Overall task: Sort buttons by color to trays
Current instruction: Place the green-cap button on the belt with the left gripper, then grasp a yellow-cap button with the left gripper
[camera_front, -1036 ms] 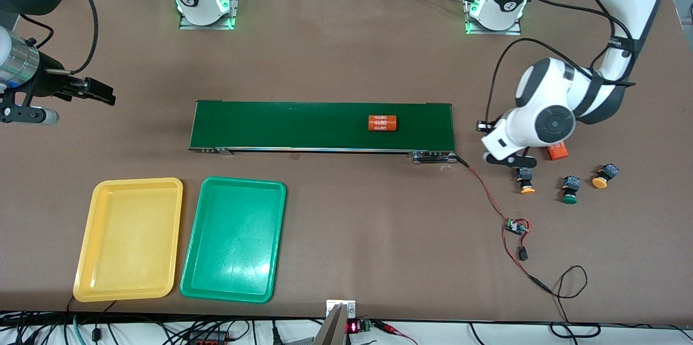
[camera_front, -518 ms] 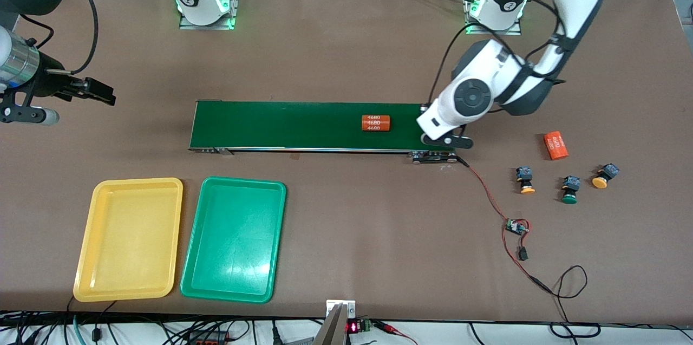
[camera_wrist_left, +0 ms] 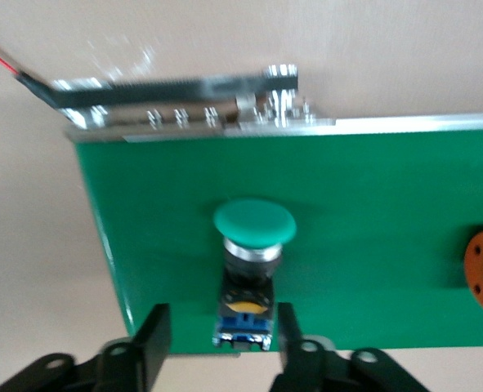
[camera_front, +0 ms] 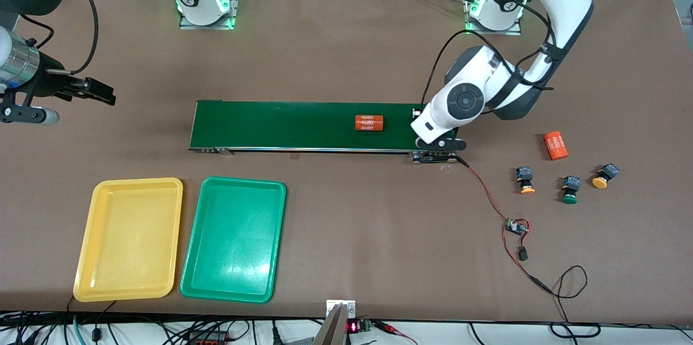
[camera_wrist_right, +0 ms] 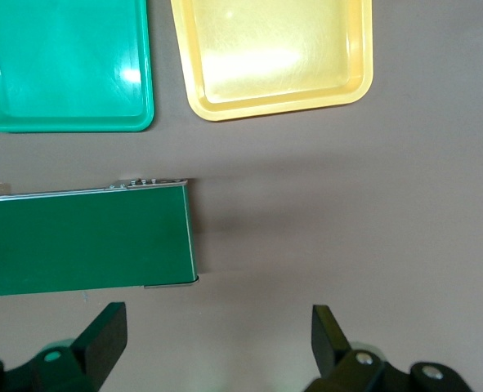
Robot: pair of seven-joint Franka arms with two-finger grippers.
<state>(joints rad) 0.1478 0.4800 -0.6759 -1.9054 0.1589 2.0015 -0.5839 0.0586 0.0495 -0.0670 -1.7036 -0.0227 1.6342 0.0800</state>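
One green-capped button (camera_wrist_left: 254, 224) lies on the dark-green conveyor belt (camera_wrist_left: 372, 245) at its end toward the left arm. My left gripper (camera_wrist_left: 221, 318) is open around its blue-black body, with a gap showing at one finger. In the front view my left gripper (camera_front: 439, 144) hides that button. Two yellow-orange buttons (camera_front: 525, 181) (camera_front: 603, 176) and a second green button (camera_front: 569, 190) lie on the table toward the left arm's end. The yellow tray (camera_front: 135, 182) and the green tray (camera_front: 243, 181) are empty. My right gripper (camera_front: 95, 93) waits, open (camera_wrist_right: 216, 320) and empty.
An orange numbered cylinder (camera_front: 369, 123) lies on the belt (camera_front: 281, 125), and another (camera_front: 555, 145) lies on the table near the buttons. A red wire with a small circuit board (camera_front: 517, 227) runs from the belt's end toward the front camera.
My left arm has swung from the loose buttons to the belt's end. The orange cylinder on the belt has moved toward the right arm's end. The right arm has not moved.
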